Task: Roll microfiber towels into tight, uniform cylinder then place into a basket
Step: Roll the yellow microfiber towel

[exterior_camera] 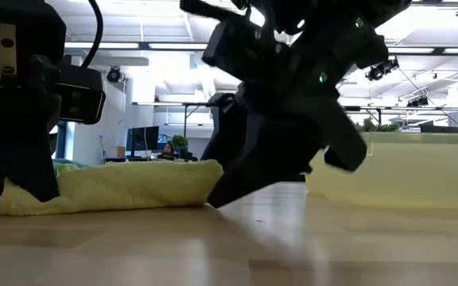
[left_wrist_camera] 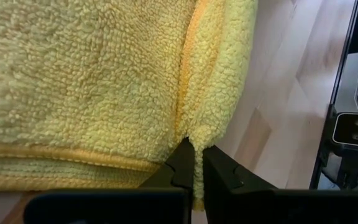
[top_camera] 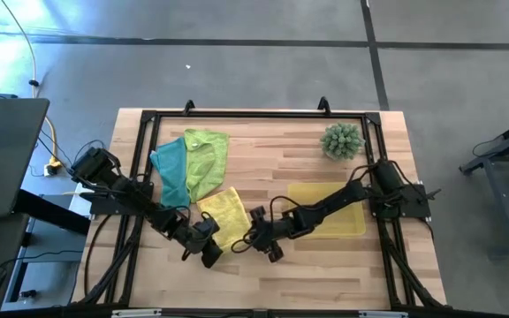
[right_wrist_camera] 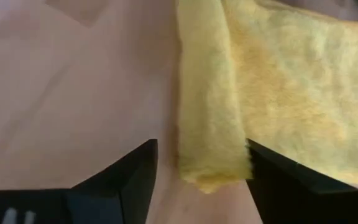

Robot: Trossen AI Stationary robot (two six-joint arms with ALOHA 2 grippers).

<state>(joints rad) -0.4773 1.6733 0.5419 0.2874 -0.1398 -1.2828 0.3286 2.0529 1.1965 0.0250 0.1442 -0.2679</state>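
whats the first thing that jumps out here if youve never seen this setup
The two dark arms meeting at the table's front over a yellow towel: the left hand is pinched shut on its edge, the right hand open around a fold. Behind lie a teal towel and green towel, and a spiky plant far right.

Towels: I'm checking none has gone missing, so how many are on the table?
3. The teal towel and the green towel lie overlapping near the table's far left. The yellow towel lies nearer the front, between both arms. None looks hidden.
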